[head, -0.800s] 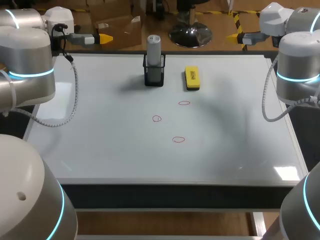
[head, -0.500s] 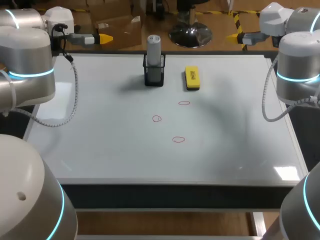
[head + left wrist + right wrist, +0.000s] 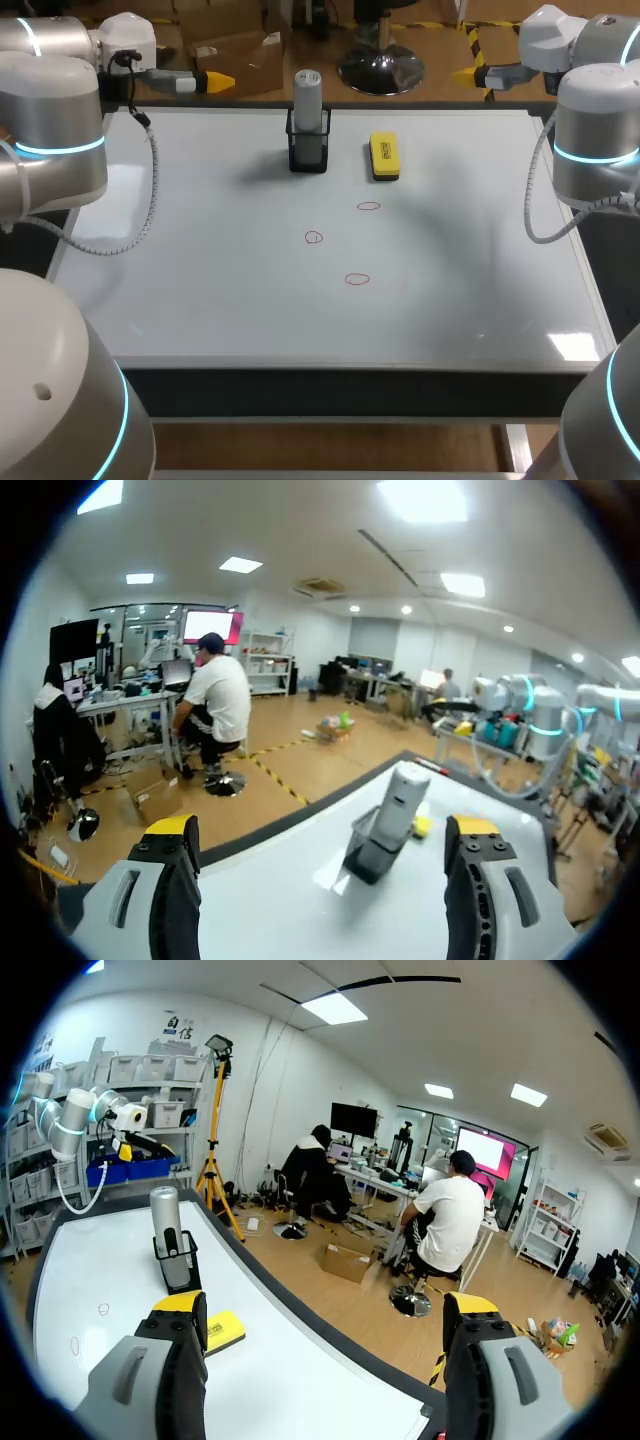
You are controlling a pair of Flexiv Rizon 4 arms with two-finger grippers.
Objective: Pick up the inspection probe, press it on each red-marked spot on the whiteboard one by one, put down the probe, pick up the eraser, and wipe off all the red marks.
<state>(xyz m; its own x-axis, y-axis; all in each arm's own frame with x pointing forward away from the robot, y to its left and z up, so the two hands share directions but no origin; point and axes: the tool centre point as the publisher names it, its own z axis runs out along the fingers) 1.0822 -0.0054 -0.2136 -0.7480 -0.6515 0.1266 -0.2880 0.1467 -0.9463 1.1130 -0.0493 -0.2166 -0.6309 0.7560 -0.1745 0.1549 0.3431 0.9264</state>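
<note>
While nothing is grasped yet, head view: the inspection probe stands upright in a black mesh holder near the far edge of the whiteboard, long axis vertical, grey top sticking out above the holder rim. The yellow eraser lies flat just beside the holder, on the right arm's side. Three red marks sit mid-board, nearer the camera than the holder, apart from each other. The left hand hangs at the table's far left corner, fingers pointing sideways toward the probe. The right hand is at the far right, pointing back the other way. My call: the left hand is nearer the probe, the right hand nearer the eraser. Left wrist view: the hand is wide open, empty, with the probe ahead of it, leaning a little toward one finger's side, well apart from both tips, and the eraser peeking out behind the holder. Right wrist view: the hand is wide open and empty too; probe and holder are ahead but off to one side, outside the fingers, and the eraser is just past one yellow tip. Judgement: the pick-up step has just started, the left hand beginning to move toward the probe. The left hand would go straight ahead and close from the sides around the probe's exposed upper part.
</note>
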